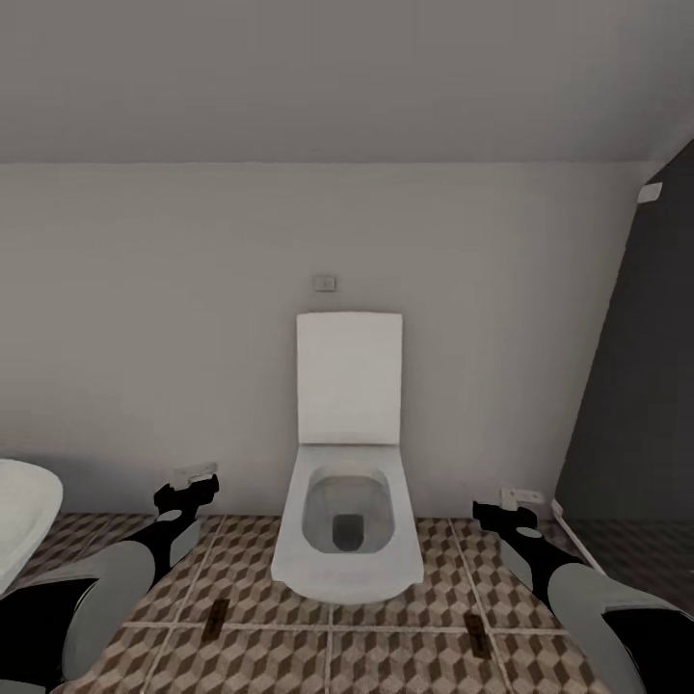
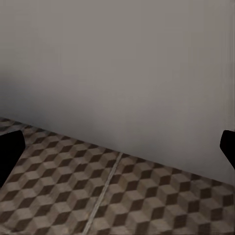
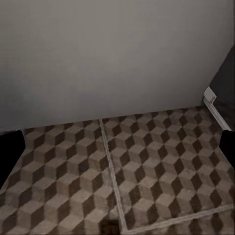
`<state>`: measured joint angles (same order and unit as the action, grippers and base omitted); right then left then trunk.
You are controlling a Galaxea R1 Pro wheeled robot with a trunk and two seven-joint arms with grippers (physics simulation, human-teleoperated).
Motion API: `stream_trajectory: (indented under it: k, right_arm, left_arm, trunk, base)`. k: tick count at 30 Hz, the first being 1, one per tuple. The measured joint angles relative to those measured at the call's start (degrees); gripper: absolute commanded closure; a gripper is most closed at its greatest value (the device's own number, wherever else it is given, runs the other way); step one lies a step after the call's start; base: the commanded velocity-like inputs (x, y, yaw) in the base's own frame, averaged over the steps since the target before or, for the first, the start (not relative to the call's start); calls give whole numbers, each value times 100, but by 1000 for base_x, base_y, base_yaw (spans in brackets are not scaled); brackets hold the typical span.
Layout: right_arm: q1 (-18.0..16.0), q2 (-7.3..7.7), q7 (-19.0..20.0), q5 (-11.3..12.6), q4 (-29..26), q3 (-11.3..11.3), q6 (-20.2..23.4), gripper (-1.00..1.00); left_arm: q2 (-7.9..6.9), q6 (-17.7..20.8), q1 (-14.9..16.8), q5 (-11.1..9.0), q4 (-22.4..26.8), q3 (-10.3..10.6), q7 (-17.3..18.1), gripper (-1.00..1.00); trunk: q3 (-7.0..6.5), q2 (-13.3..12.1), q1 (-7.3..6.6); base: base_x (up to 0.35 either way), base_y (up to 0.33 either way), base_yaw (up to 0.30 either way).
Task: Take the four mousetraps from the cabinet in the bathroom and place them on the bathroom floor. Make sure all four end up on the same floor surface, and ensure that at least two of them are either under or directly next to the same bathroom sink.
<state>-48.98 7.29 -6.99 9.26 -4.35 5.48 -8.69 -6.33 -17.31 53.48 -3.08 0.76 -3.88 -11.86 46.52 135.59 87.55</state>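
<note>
Toilet [image 1: 349, 482] dead ahead at twelve o'clock, two mousetraps on the bathroom floor [image 1: 386, 655].
One mousetrap [image 1: 216, 619] lies at seven o'clock of the toilet; the other mousetrap [image 1: 475, 634] at five; left gripper [image 2: 117, 147] and right gripper [image 3: 117, 147] both spread wide, empty.

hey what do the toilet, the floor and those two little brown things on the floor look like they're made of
The toilet looks like glossy white ceramic, going by its smooth moulded bowl with soft shading. The bathroom floor looks like matte printed tile: a repeating brown, beige and white cube pattern cut by pale grout lines. The left mousetrap and the right mousetrap seem to be brown wood, though they show too small to be sure.
</note>
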Motion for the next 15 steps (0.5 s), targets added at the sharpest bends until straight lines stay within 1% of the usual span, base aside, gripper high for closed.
stream_trajectory:
  k: [15]
  right_arm:
    - [1, 0, 0, 0, 0, 0, 0, -100]
  left_arm:
    - [0, 0, 0, 0, 0, 0, 1, -100]
  trunk:
    - [0, 0, 0]
  base:
    - [-346, 0, 0]
